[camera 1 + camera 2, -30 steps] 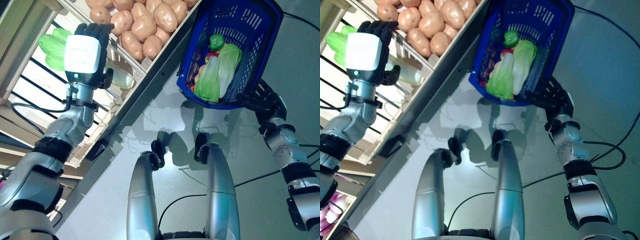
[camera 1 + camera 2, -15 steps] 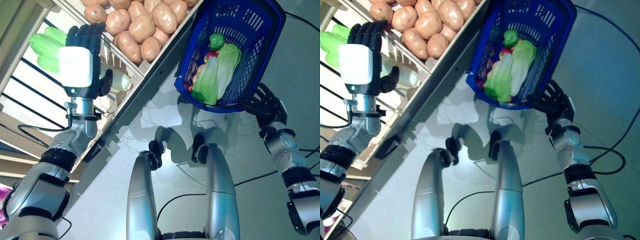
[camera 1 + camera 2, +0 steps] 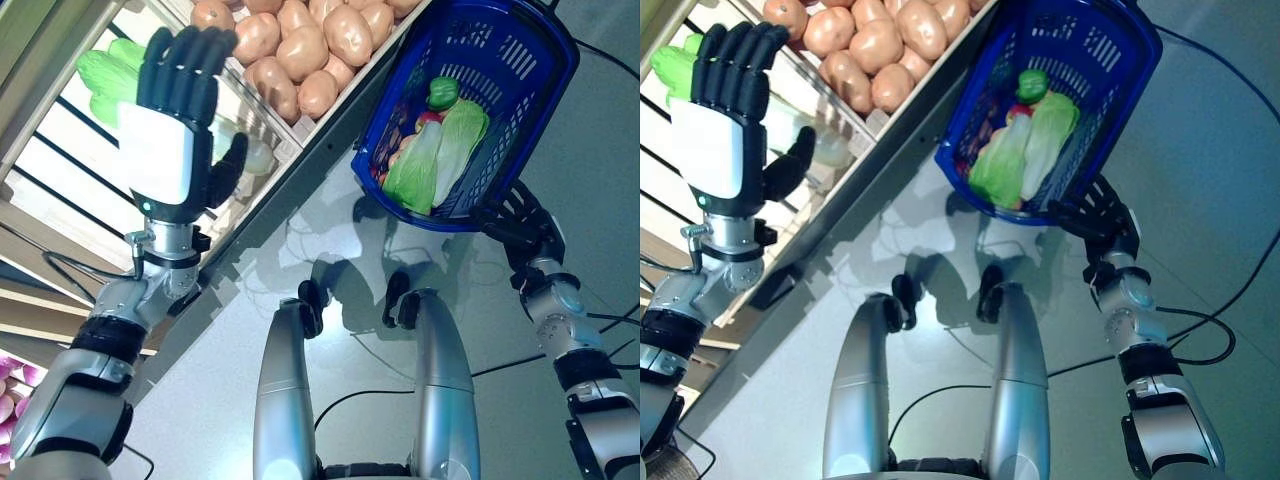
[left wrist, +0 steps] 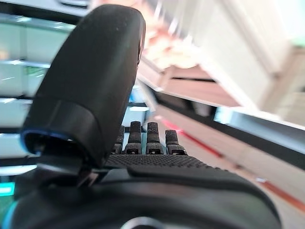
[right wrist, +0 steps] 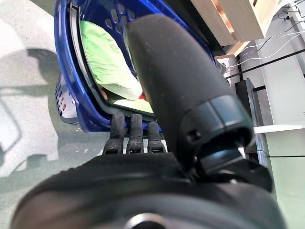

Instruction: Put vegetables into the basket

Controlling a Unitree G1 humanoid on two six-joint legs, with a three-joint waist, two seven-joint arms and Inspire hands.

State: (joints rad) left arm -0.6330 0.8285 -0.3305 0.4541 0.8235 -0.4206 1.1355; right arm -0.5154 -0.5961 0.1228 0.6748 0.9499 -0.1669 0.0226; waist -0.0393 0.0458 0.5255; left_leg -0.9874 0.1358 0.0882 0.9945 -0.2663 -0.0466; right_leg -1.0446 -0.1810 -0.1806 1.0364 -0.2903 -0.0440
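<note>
left hand (image 3: pixel 170 150) is up in front of the wooden shelf (image 3: pixel 300 135), fingers straight and spread, holding nothing. this reads as the reach step: one more vegetable to fetch before it goes in the basket. just beneath the hand lies a green cabbage (image 3: pixel 105 75), long, pale green and ribbed, on the lower slatted tier, and above it a crate heaped with potatoes (image 3: pixel 320 50), tan, smooth and rounded, packed touching one another. which of the two the hand is going for, i can't tell.

over on the right, the blue basket (image 3: pixel 520 45) hangs above the floor, tilted, with the right hand (image 3: pixel 515 215) under its lower rim; fingers reach under the rim, but whether they curl round it i can't tell. inside already: two leafy cabbages (image 3: pixel 435 150) side by side, a green pepper (image 3: pixel 440 92) and something red beneath.

next move calls for closing onto one vegetable, then a swing across to the basket's open mouth.
</note>
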